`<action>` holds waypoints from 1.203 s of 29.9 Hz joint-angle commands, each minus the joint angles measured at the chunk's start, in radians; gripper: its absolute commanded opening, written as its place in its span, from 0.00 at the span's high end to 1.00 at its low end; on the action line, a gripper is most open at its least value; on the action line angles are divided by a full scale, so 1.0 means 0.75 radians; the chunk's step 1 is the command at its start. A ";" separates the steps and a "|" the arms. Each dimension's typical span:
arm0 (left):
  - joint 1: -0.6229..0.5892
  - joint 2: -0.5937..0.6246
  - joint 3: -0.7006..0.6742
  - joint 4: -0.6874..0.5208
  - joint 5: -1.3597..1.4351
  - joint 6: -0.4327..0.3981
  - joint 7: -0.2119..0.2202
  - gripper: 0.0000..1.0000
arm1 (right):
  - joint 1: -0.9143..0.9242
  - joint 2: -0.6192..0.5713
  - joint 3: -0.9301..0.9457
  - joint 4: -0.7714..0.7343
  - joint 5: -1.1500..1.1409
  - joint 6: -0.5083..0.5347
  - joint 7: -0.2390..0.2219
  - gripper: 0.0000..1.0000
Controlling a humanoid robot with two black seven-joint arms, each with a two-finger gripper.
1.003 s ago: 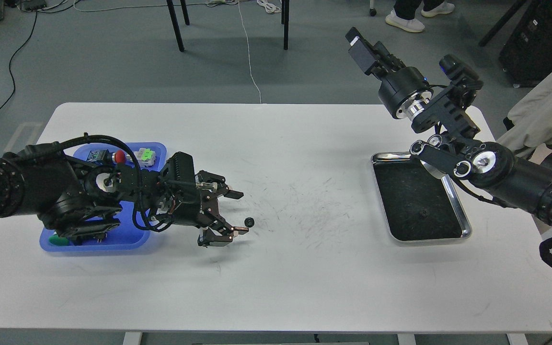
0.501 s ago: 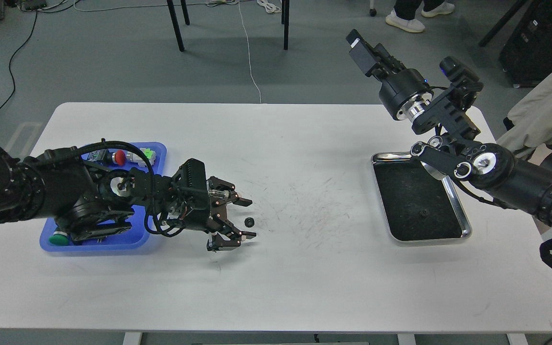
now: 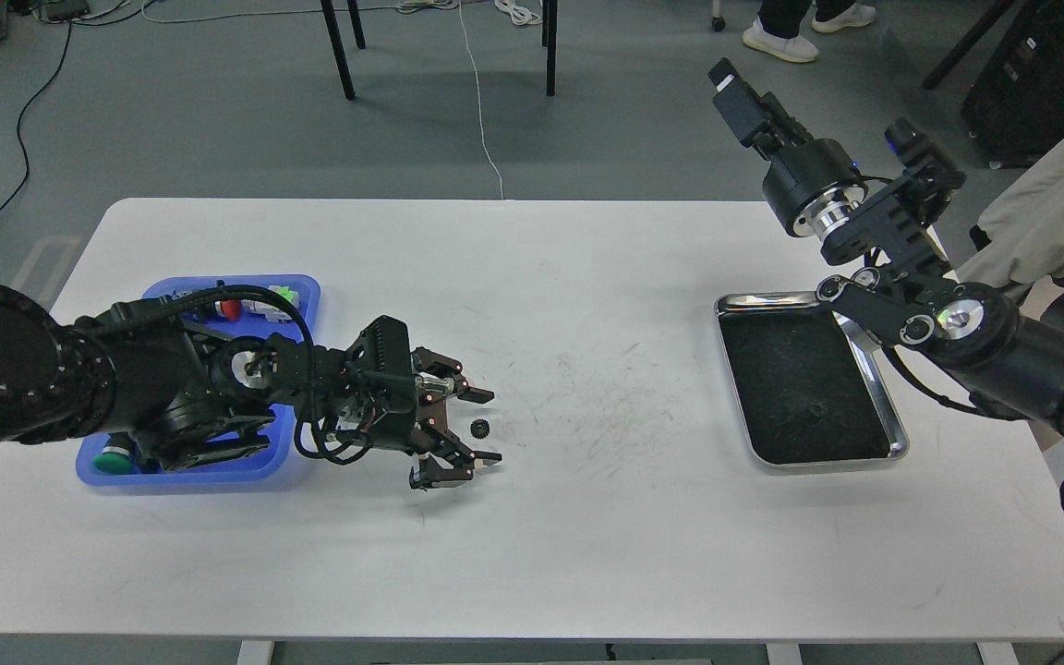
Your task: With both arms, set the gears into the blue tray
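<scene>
One small black gear lies on the white table, between the two spread fingers of my left gripper, which is open and low over the table. The fingers do not touch the gear. A second gear shows as a tiny dark wheel on the dark floor of the silver tray. The blue tray sits at the left, partly covered by my left arm. My right gripper is raised high beyond the table's far right; its fingers cannot be told apart.
Push-button switches lie in the blue tray: a red cap, a light green one and a dark green cap. Chair legs, cables and a person's shoes are on the floor beyond the table.
My left gripper has slid right, so the gear now lies between its fingers instead of just past the tips. The right arm has swung to the right.
</scene>
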 commanded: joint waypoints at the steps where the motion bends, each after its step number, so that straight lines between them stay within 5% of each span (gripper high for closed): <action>1: 0.000 -0.007 0.000 0.013 -0.010 0.000 0.000 0.25 | -0.050 -0.021 0.013 0.001 0.125 0.000 0.000 0.07; 12: 0.006 -0.009 0.000 0.023 -0.018 0.000 0.000 0.25 | -0.286 -0.109 0.313 0.016 0.394 0.046 -0.002 0.07; 17: 0.013 -0.011 0.000 0.038 -0.020 0.000 0.000 0.25 | -0.378 -0.148 0.469 0.018 0.496 0.179 -0.004 0.07; 36: 0.070 -0.031 0.000 0.095 -0.020 0.000 0.000 0.32 | -0.384 -0.148 0.499 0.018 0.498 0.183 -0.004 0.07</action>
